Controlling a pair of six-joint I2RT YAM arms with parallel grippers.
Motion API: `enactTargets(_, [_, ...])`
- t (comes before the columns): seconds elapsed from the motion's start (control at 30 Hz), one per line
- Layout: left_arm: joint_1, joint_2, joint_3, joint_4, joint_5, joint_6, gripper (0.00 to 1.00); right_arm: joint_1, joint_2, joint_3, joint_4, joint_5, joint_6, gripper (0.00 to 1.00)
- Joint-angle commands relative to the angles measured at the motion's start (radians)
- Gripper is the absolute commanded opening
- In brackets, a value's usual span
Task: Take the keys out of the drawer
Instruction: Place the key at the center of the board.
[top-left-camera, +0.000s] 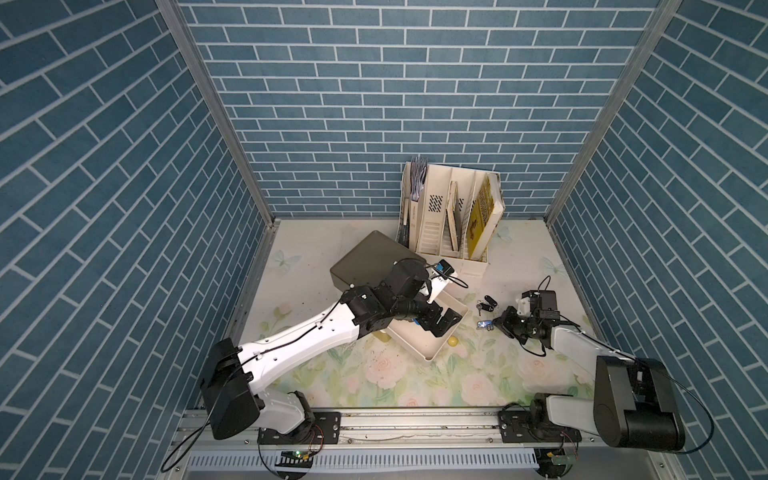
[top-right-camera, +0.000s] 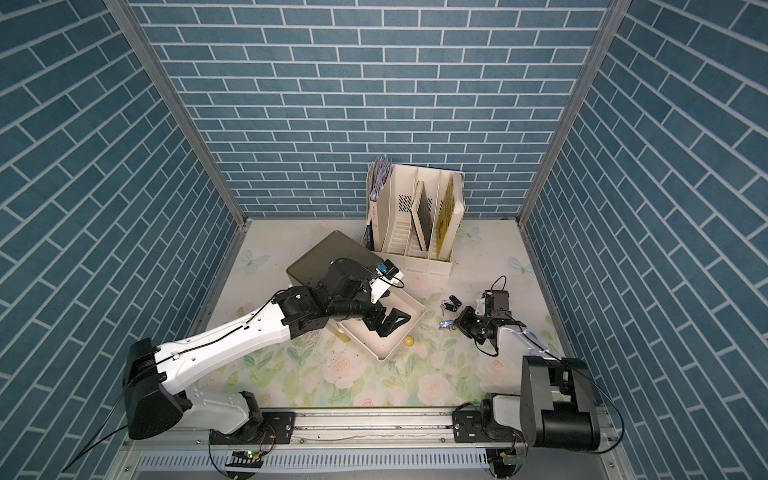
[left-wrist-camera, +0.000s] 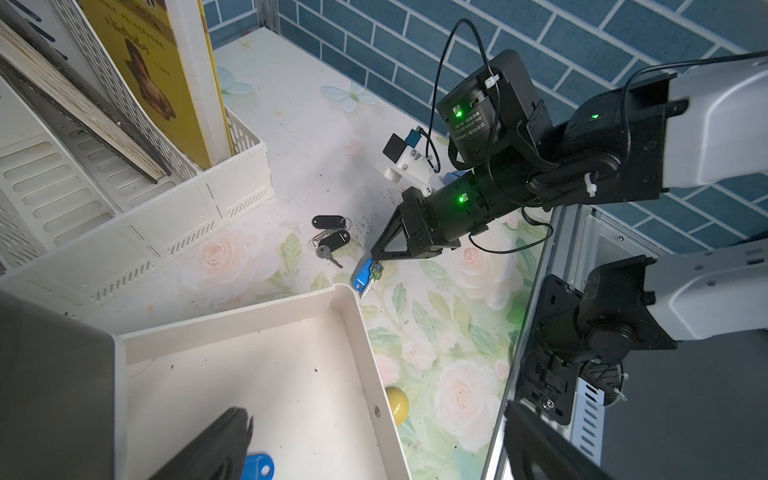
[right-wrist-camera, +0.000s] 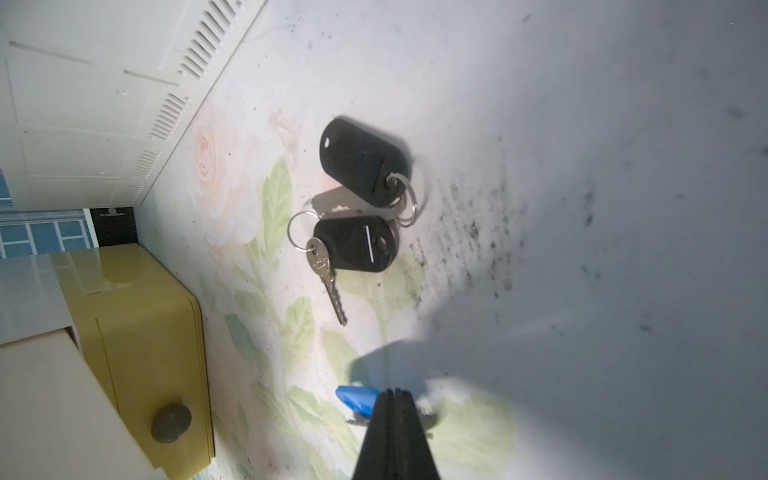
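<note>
Where the right gripper (left-wrist-camera: 376, 261) reaches down, right of the drawer (left-wrist-camera: 361, 328), its jaws are pressed together, pinching the blue-tagged keys (left-wrist-camera: 363, 275) by the ring end. Tag and key trail from the tips, long axis running left toward the drawer. Whether they touch the floral table (top-left-camera: 374, 374) I cannot tell.

Just farther back, the black-fob keys (right-wrist-camera: 357, 208) lie flat on the table, with the loose silver key pointing near-left.

The left gripper (top-right-camera: 392, 326) has its jaws spread over the pulled-out drawer. Another blue tag (left-wrist-camera: 258, 465) lies inside, half hidden under a finger. A yellow knob (top-left-camera: 452, 341) sits on the drawer's front, and a file rack (top-left-camera: 451, 216) stands far back.
</note>
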Motion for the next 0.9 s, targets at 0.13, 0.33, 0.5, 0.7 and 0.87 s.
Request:
enactTargets(0.13, [-0.007,0.01,-0.008,0.001,-0.004,0.016,1.0,-0.016,0.018,0.02,0.007,-0.006,-0.049,0.14])
enactTargets(0.33, [-0.006,0.007,-0.01,0.001,-0.005,0.015,1.0,-0.024,0.015,0.035,-0.004,-0.013,-0.053,0.23])
enactTargets(0.5, [-0.007,-0.007,-0.008,0.006,-0.018,0.013,1.0,-0.025,-0.048,0.064,-0.062,-0.003,-0.06,0.26])
enactTargets(0.7, [-0.006,-0.023,0.008,0.013,-0.043,0.015,1.0,-0.024,-0.145,0.163,-0.218,0.02,-0.115,0.3])
enactTargets(0.87, [-0.006,-0.045,0.019,0.03,-0.078,0.001,1.0,-0.01,-0.212,0.271,-0.321,-0.019,-0.137,0.33])
